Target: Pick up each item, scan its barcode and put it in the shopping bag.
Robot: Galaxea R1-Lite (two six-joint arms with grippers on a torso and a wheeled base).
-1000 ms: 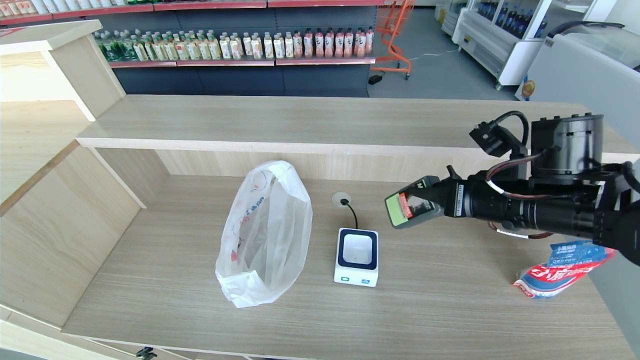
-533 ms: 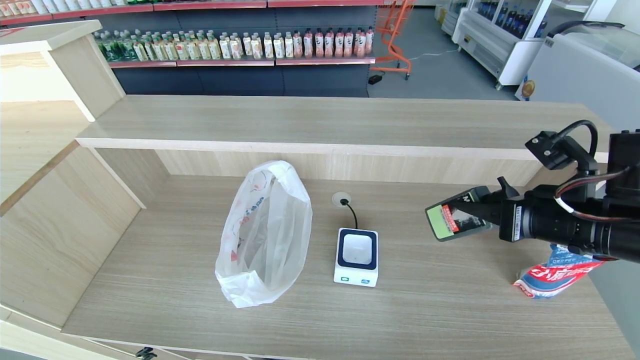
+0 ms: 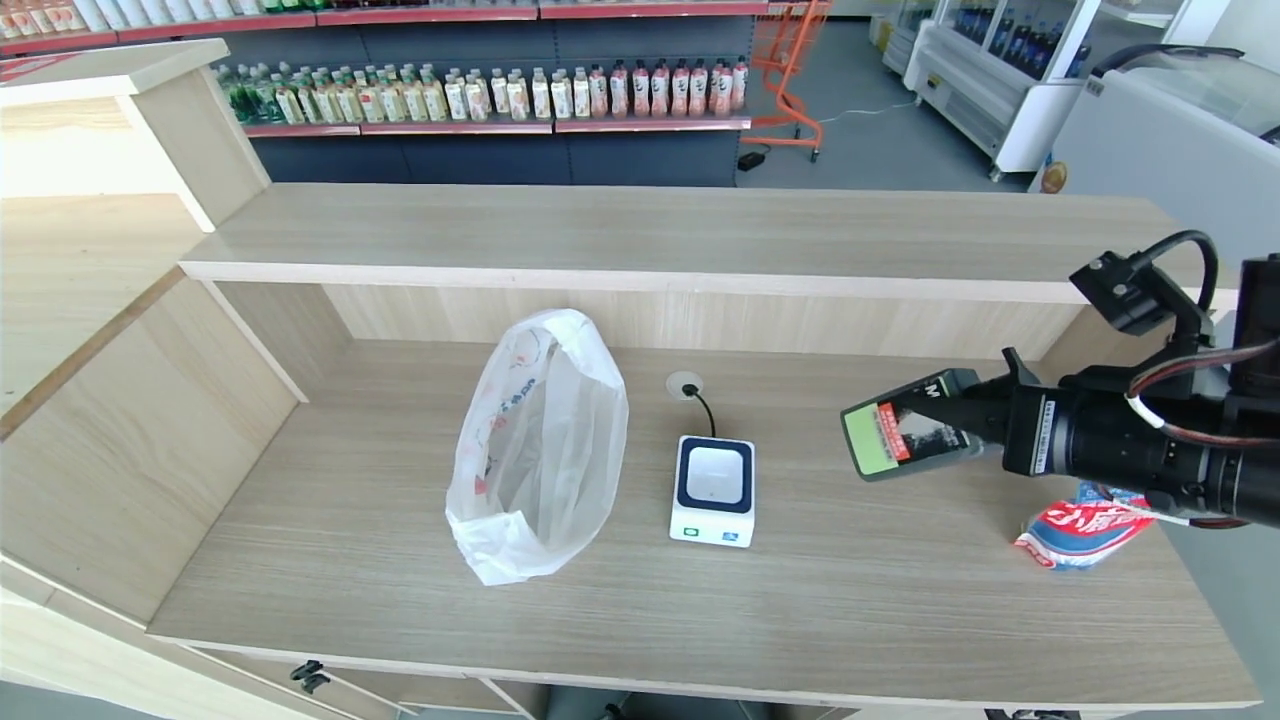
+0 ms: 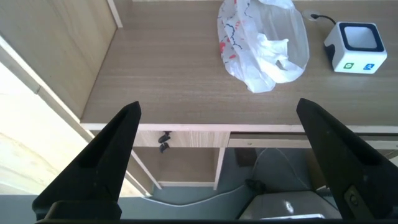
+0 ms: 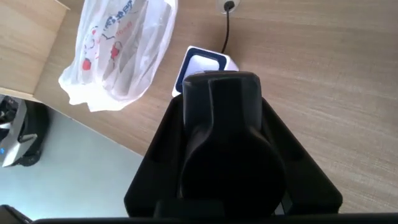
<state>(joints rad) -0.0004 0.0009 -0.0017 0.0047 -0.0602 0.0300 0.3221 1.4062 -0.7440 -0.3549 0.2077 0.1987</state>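
**A:** Right claw (image 3: 950, 425)?

**B:** Clenched on a dark box (image 3: 905, 440), with a finger tight on each flank. The box's green-and-red label end sticks out past the tips.

**A:** Where is it from the scanner (image 3: 712, 490)?

**B:** About 3 o'clock, well apart, held up off the counter (image 3: 900, 610).

**A:** Shopping bag (image 3: 540, 440)?

**B:** At the scanner's 9 o'clock, just beside it. It lies on the counter with its mouth open toward 6 o'clock. Cannot tell what's inside.

**A:** Left claw (image 4: 219, 106)?

**B:** Released, jaws spread wide, gripping nothing. It hangs off the counter's 6 o'clock edge.

**A:** What else is on the counter?

**B:** A red, white and blue packet (image 3: 1075, 528), farther out at 3 o'clock, lying under the right arm. The scanner's black cable (image 3: 705, 425) runs toward 12 o'clock into a round port (image 3: 684, 385).
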